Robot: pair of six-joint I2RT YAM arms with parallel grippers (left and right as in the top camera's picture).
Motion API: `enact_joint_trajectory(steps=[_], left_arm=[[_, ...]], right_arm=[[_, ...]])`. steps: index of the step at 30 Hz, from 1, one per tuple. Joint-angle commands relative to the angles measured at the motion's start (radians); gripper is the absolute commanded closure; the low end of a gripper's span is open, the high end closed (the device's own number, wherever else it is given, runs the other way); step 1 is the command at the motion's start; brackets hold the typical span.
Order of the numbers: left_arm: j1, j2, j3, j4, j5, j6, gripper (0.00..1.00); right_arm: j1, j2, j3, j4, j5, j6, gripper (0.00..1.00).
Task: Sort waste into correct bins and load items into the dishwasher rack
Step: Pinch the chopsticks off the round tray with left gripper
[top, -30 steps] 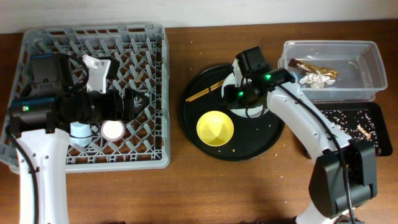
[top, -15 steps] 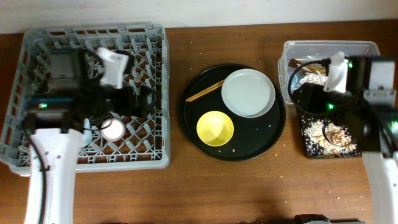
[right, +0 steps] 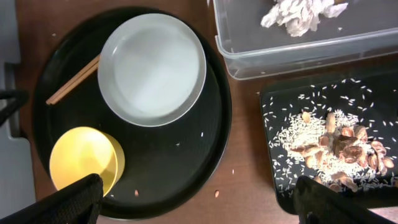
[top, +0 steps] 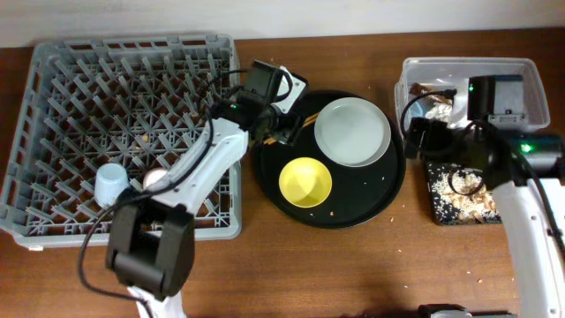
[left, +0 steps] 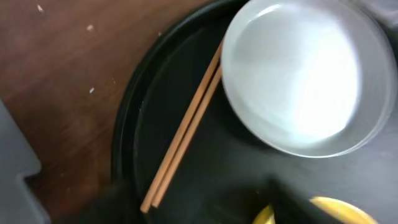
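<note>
Brown desk (top: 353,265); round black tray (top: 371,208) with grey plate (top: 352,132), yellow bowl (top: 305,181), chopsticks (left: 186,127) beside plate. Left tool (top: 284,124) near chopsticks, parted, empty. Right tool (right: 199,196) spread wide, empty. Blue cup (top: 113,183), white cup (top: 157,181) in rack (top: 53,88). Rice and scraps (right: 336,140) on flat black tray (right: 273,102).

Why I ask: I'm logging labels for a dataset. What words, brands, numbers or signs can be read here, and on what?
None: no view shows any readable text.
The rack, plate, bowl, chopsticks and tub are plain.
The paper in the tub shows no print; part of the tub is hidden in the overhead view.
</note>
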Motion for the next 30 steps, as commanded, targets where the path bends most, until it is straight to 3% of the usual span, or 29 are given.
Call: enact_joint_trajectory(steps=[1, 7, 11, 14, 16, 20, 24, 26, 30], left_arm=[[0.000, 0.060, 0.009, 0.030, -0.015, 0.053, 0.47], [-0.001, 0.093, 0.008, 0.045, -0.014, 0.058, 0.54], [-0.001, 0.101, 0.008, 0.045, -0.047, 0.059, 0.54], [-0.001, 0.124, 0.008, 0.053, -0.048, 0.069, 0.54], [-0.001, 0.150, 0.008, 0.053, -0.047, 0.078, 0.56], [-0.017, 0.174, 0.008, 0.060, -0.039, 0.081, 0.75], [-0.048, 0.198, 0.005, 0.061, -0.037, 0.154, 0.76], [-0.050, 0.224, 0.005, 0.079, -0.110, 0.159, 0.77], [-0.050, 0.233, 0.004, 0.073, -0.108, 0.159, 0.77]], right_arm=[[-0.004, 0.051, -0.003, 0.000, 0.016, -0.003, 0.01], [-0.005, 0.108, 0.011, 0.026, -0.033, -0.008, 0.01], [-0.003, -0.209, 0.009, 0.077, -0.025, -0.116, 0.02], [-0.003, -0.451, -0.086, 0.084, 0.084, -0.127, 0.02], [-0.003, -0.521, -0.139, 0.090, 0.083, -0.127, 0.02], [-0.003, -0.533, -0.156, 0.051, 0.083, -0.127, 0.02], [-0.003, -0.513, -0.156, 0.051, 0.083, -0.127, 0.02], [-0.003, -0.496, -0.156, 0.051, 0.083, -0.127, 0.02], [-0.003, -0.444, -0.156, 0.051, 0.083, -0.127, 0.02]])
